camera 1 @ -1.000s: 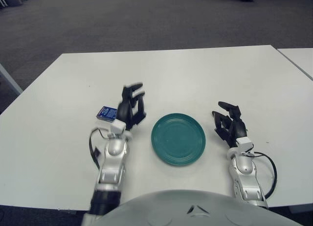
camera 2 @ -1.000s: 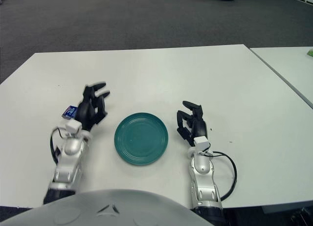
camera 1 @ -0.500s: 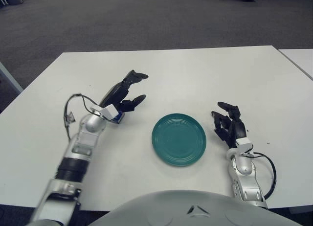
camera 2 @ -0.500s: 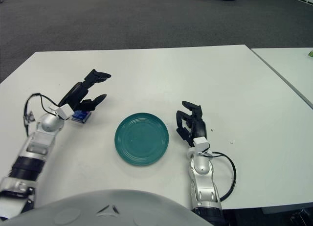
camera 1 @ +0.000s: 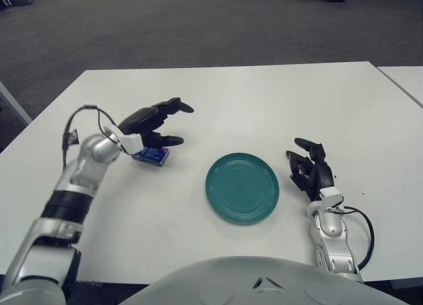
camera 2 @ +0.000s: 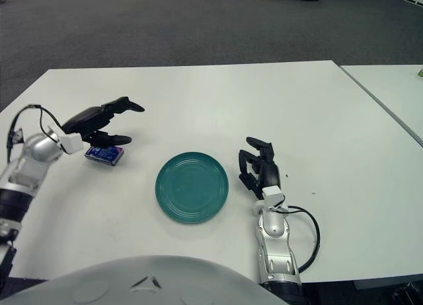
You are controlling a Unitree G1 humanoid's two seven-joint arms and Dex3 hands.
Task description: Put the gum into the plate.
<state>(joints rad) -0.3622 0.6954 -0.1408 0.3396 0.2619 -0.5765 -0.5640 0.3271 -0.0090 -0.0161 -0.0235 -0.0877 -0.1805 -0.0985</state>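
A small blue gum pack lies on the white table, left of the round teal plate. My left hand hovers just over the pack with its fingers spread, one finger above and one near the pack's top edge, not closed on it. In the right eye view the pack shows below the same hand. My right hand shows to the right of the plate, its fingers loosely curled and holding nothing.
A second white table stands at the far right with a gap between. Grey carpet floor lies beyond the table's far edge. A black cable loops by my right wrist.
My left arm has swung out to the left and lowered. Its hand has turned from upright to reaching sideways over the gum pack. The right hand and plate have not moved.
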